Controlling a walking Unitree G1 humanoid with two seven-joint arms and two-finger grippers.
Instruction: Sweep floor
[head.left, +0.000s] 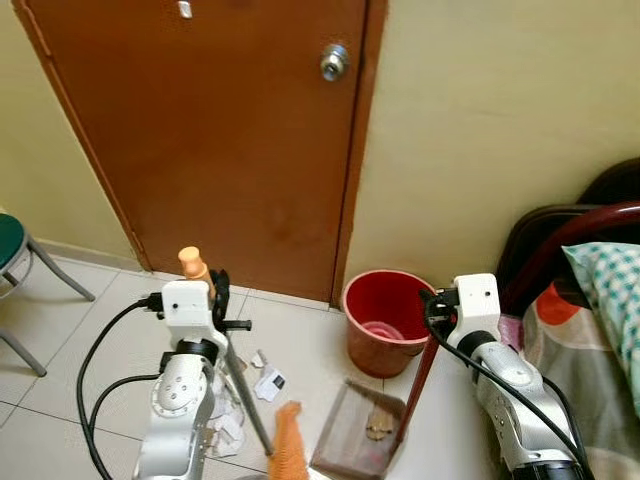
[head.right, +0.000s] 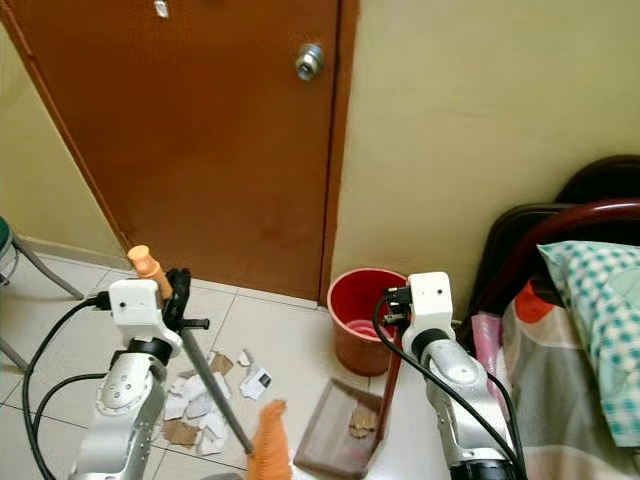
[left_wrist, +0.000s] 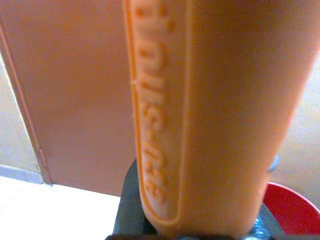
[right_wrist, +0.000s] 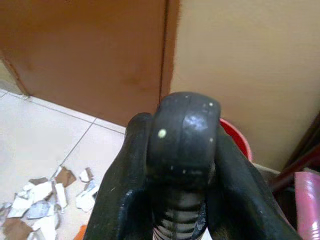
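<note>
Paper scraps (head.right: 205, 400) are lying on the tiled floor (head.left: 60, 330) before the door, just to the left of the dustpan (head.left: 360, 432). The left gripper (head.left: 218, 288) is pinching the broom (head.left: 245, 395) near its orange grip, the shaft slanting down to bristles between scraps and pan. The right gripper (right_wrist: 175, 165), fingers (right_wrist: 117, 200) clamping the dustpan handle (head.left: 420, 385), is holding the pan flat on the floor beside the red bucket (head.left: 385, 320). Judgement: sweeping rightward is needed.

An orange broom handle (left_wrist: 220, 110) with raised lettering stands close before a brown door (left_wrist: 75, 90) and red bucket (left_wrist: 292, 207).
</note>
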